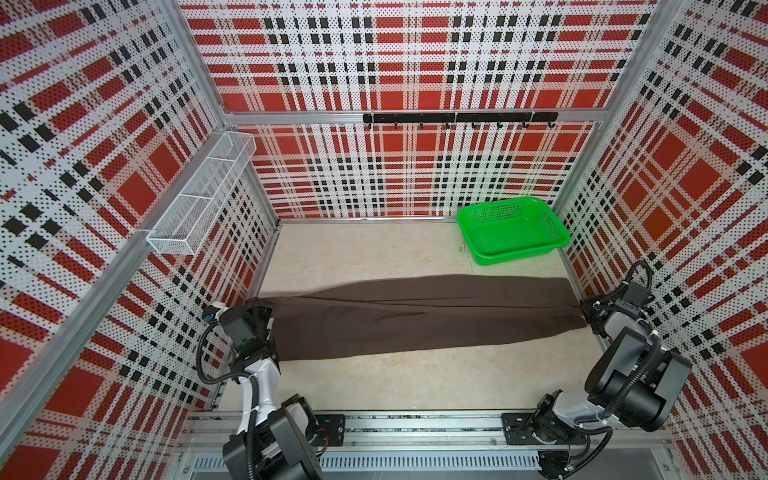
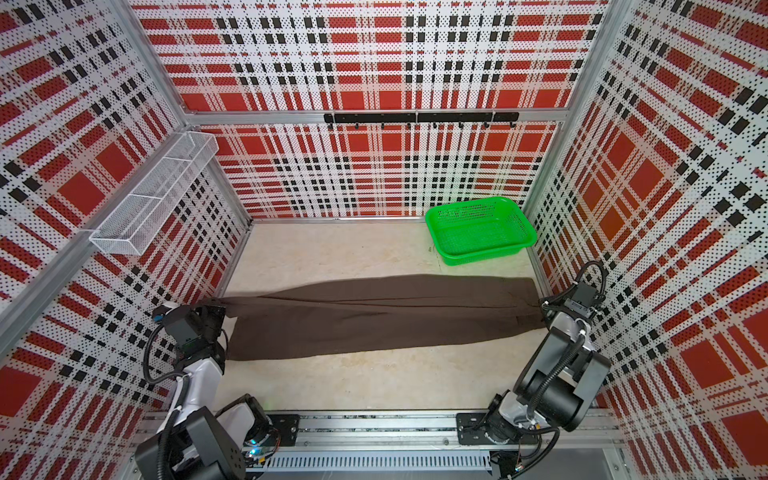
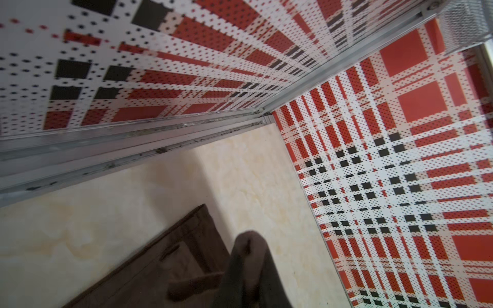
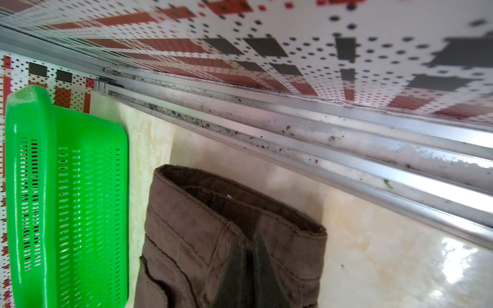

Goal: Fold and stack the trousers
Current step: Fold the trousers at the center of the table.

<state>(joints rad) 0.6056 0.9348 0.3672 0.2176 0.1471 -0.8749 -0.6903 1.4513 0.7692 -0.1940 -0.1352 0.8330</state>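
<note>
The dark brown trousers lie stretched flat across the table from left to right in both top views, legs laid one on the other. My left gripper is at the leg end, shut on the trousers. In the left wrist view a bunched bit of cloth sits in the left gripper, with the rest of the trousers flat beside it. My right gripper is at the waist end. In the right wrist view the right gripper is shut on the waistband of the trousers.
A green basket stands empty at the back right, just beyond the waistband. A white wire shelf hangs on the left wall and a black hook rail on the back wall. Both grippers are close to the side walls.
</note>
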